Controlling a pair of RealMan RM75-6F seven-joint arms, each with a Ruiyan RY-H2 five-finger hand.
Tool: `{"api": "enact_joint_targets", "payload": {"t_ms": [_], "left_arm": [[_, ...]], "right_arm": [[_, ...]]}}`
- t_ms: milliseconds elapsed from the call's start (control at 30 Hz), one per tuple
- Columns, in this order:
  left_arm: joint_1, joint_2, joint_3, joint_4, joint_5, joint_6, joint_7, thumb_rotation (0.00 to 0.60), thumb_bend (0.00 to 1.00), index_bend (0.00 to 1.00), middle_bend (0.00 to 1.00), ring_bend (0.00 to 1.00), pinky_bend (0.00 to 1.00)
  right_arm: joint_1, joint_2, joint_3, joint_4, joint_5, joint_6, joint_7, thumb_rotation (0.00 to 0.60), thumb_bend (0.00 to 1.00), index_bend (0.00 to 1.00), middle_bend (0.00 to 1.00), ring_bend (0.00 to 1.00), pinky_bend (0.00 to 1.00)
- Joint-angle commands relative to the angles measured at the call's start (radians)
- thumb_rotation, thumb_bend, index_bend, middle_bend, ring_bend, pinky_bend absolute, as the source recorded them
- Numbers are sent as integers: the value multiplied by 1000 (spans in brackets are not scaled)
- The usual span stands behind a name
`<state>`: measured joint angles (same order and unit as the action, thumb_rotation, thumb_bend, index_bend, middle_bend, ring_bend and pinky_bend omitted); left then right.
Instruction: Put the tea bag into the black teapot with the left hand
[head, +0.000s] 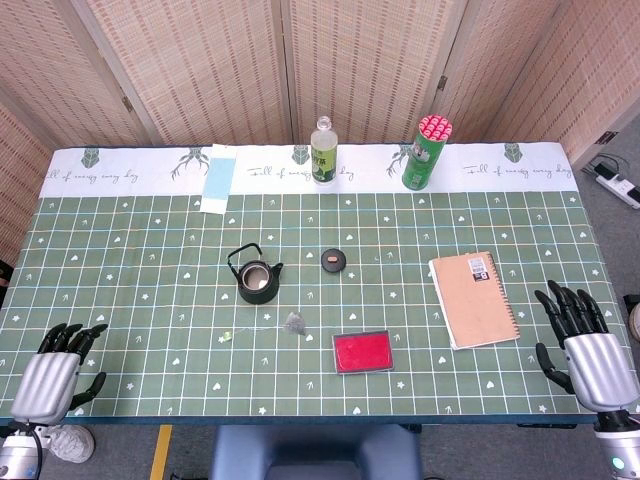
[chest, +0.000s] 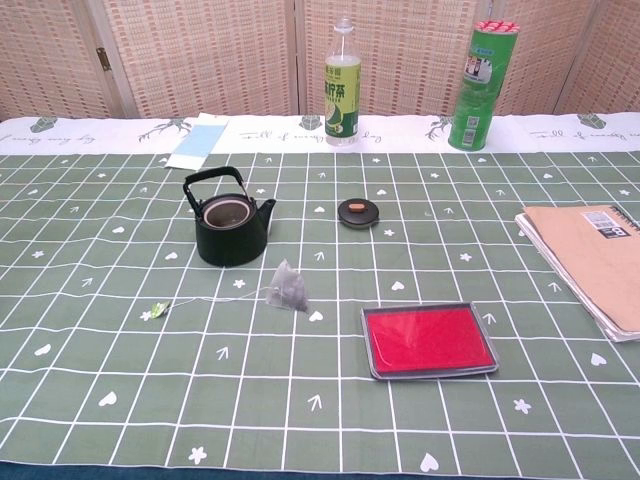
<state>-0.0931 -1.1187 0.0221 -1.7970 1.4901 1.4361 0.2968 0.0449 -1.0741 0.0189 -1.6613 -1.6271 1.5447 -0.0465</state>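
The black teapot (head: 256, 277) (chest: 231, 222) stands open on the green cloth, left of centre, with its lid (head: 334, 260) (chest: 359, 212) lying apart to its right. A pyramid tea bag (head: 295, 322) (chest: 287, 287) lies just in front of the pot, its string running left to a small tag (head: 228, 336) (chest: 156, 312). My left hand (head: 58, 373) hovers over the near left table edge, empty, fingers apart, far from the bag. At the near right edge my right hand (head: 582, 343) also holds nothing, fingers spread. Neither hand shows in the chest view.
A red pad in a grey tray (head: 362, 352) (chest: 428, 340) lies right of the tea bag. A brown notebook (head: 473, 298) (chest: 590, 258) sits at the right. At the back stand a green bottle (head: 323, 152) (chest: 341, 84), a green tube (head: 427, 152) (chest: 482, 86) and a blue paper (head: 216, 178) (chest: 194, 141).
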Motion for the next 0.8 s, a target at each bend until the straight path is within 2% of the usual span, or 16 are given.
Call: {"api": "enact_joint_targets", "payload": {"t_ms": [33, 267, 300, 333, 400, 433, 500, 633, 800], "left_arm": [[1, 1, 0, -2, -2, -1, 1, 600, 318, 153, 235, 121, 113], [-36, 12, 2, -21, 15, -62, -4, 600, 318, 152, 236, 133, 140], [-50, 16, -2, -30, 14, -81, -20, 600, 318, 155, 326, 246, 266], [-69, 18, -10, -41, 10, -107, -48, 600, 318, 161, 453, 401, 444], [-97, 18, -23, -62, -10, -152, -81, 600, 318, 200, 842, 836, 912], [-109, 15, -31, -72, -26, -171, -77, 600, 319, 229, 931, 922, 973], [-134, -10, -52, -95, -82, -205, -27, 600, 319, 294, 997, 993, 1000], [-189, -86, -101, -147, -292, -265, 133, 600, 318, 350, 1000, 1000, 1000], [-240, -207, -156, -140, -464, -262, 200, 600, 320, 407, 1000, 1000, 1000]], "right_arm": [[1, 1, -1, 0, -2, -1, 1, 600, 512, 0, 0, 0, 0], [-8, 7, -2, -4, -16, 23, 12, 600, 512, 0, 0, 0, 0], [-9, 8, -2, -5, -18, 26, 13, 600, 512, 0, 0, 0, 0], [-10, 9, -3, -7, -22, 30, 13, 600, 512, 0, 0, 0, 0], [-11, 10, -4, -10, -32, 38, 13, 600, 512, 0, 0, 0, 0], [-12, 9, -4, -11, -36, 41, 12, 600, 513, 0, 0, 0, 0], [-10, 9, -3, -13, -37, 41, 12, 600, 512, 0, 0, 0, 0], [1, 7, 1, -12, -29, 21, 13, 600, 512, 0, 0, 0, 0], [9, 13, 1, -12, -28, 8, 31, 600, 512, 0, 0, 0, 0]]}}
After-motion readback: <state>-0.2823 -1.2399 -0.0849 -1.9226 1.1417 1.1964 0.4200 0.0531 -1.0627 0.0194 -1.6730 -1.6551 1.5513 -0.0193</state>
